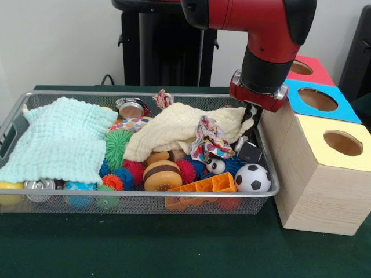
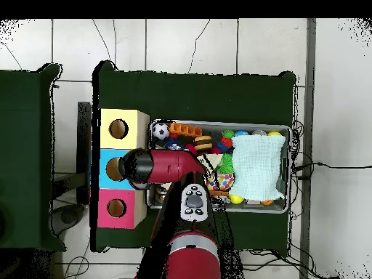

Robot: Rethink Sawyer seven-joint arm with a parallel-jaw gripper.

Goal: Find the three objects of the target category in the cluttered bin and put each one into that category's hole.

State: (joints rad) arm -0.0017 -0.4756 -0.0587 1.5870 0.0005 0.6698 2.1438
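Standing with the gripper [image 1: 251, 123] low in the end of the wire bin [image 1: 145, 198] next to the three boxes, just at the edge of the cream cloth [image 1: 174, 130] and right above a small black cube [image 1: 250, 153]. Fingers closed, but impossible to tell from either view whether pressed together or pinching something: too dark in the front view, and hidden under the red arm [image 2: 163, 166] in the overhead view. Not stated which category to search for, so not sure which are the task's things; probably among the toys at this same end of the bin. Closest candidates: the soccer ball [image 1: 253, 178], lying below the gripper toward the camera in the front view, in the bin's front corner, and the little panda ball [image 1: 215, 166] near it, toward the picture's left, just under the patterned rag [image 1: 207, 139]. Both round, so no long axis to align with; probably only a short shift toward the front wall needed. After that, up and sideways over the bin's wall to the holes: yellow hole [image 1: 342, 142] nearest to the camera, blue hole [image 1: 317, 99] behind it, red hole [image 1: 300, 68] farthest. Some danger of dragging the cloth along on the way up.
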